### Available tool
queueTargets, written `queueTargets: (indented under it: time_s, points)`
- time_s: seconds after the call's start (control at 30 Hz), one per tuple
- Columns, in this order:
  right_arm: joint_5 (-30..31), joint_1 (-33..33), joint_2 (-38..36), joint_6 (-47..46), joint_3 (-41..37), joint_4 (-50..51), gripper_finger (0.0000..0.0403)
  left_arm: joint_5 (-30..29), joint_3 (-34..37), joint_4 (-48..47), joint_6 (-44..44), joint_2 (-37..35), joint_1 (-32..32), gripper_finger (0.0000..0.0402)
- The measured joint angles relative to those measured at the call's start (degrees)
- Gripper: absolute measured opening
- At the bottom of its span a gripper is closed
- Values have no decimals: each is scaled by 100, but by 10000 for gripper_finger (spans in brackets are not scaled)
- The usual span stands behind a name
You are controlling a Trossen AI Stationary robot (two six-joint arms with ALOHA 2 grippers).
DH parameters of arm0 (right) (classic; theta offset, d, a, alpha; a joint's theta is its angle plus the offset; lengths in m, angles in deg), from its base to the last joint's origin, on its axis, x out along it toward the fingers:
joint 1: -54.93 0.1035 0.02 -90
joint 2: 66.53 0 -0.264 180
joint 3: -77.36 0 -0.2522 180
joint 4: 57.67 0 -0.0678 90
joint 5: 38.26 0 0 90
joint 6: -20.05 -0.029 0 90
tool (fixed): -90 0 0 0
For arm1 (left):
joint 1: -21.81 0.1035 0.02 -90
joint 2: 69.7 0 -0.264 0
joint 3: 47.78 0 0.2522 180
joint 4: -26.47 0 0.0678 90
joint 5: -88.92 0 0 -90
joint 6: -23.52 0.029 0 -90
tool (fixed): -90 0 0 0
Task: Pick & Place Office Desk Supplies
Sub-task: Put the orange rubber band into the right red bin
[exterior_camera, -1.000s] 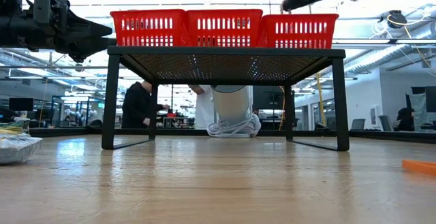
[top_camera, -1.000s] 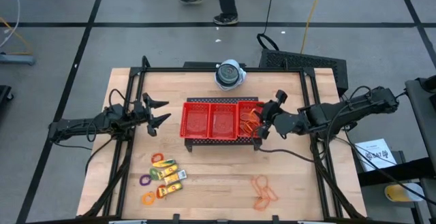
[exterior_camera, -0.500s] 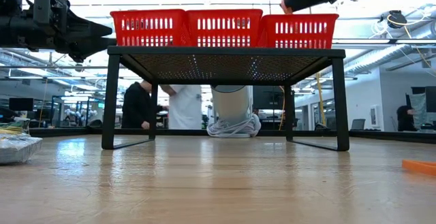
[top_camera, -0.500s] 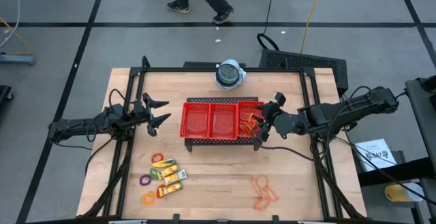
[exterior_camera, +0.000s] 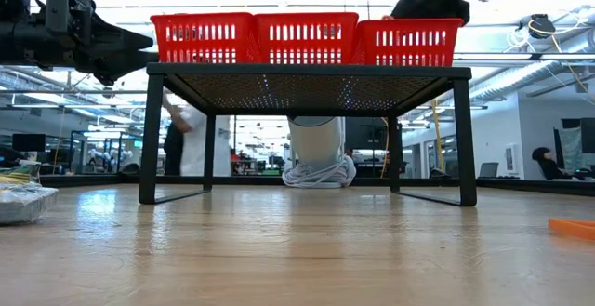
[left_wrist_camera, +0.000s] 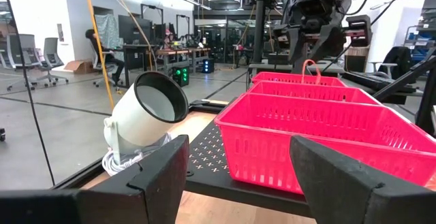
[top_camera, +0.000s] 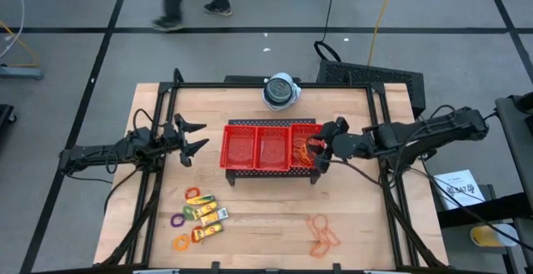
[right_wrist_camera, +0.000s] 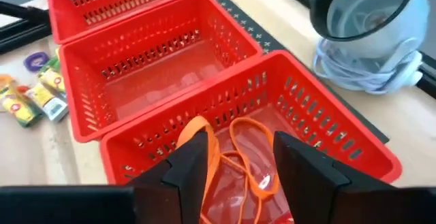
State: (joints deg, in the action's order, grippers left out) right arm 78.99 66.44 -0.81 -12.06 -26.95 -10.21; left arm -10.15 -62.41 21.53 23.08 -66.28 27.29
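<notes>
The red three-compartment tray point(top_camera: 268, 125) stands on a black mesh stand point(exterior_camera: 307, 71) in mid-table. Orange rubber bands point(top_camera: 303, 150) lie in its right compartment. My right gripper point(top_camera: 320, 147) hangs open over that compartment, slanting down. One band loop point(right_wrist_camera: 204, 130) stands up between its fingers point(right_wrist_camera: 238, 146). My left gripper point(top_camera: 198, 137) waits open, level, left of the tray. Yellow packets point(top_camera: 208, 216), small rings point(top_camera: 178, 221) and more orange bands point(top_camera: 323, 234) lie on the table near its front edge. My right gripper has an upright orange band loop point(right_wrist_camera: 208, 157) running along the inner side of one finger point(right_wrist_camera: 191, 166), the rest of the band lying in the right compartment. Whether the finger touches the band, I cannot tell.
A round white-grey device point(top_camera: 281, 91) with a coiled cable sits behind the tray at the table's far edge. The black frame rails point(top_camera: 158, 116) run along the table's sides. A person walks on the floor beyond the table.
My right gripper has rolled about its own line while staying over the tray's right compartment. The person behind the table has walked toward the left.
</notes>
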Motion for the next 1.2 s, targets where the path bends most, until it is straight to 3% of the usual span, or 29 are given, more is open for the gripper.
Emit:
queueTargets:
  time_s: [0.3,0.47,0.7,0.87,1.0,1.2]
  points:
    - [-15,-22,-279,125,0,226,166,1,-1,-2,1,0,0,267]
    - [433,-22,-373,-169,0,559,158,1,0,0,1,0,1,267]
    - [413,-22,-377,-148,0,522,150,1,0,-2,1,0,2,267]
    - [-332,-19,-326,221,0,176,149,1,0,0,1,0,0,267]
    - [283,-23,-343,-113,0,291,140,1,0,0,-1,0,1,267]
    - [409,-33,-339,-206,0,347,129,3,0,-2,0,0,0,267]
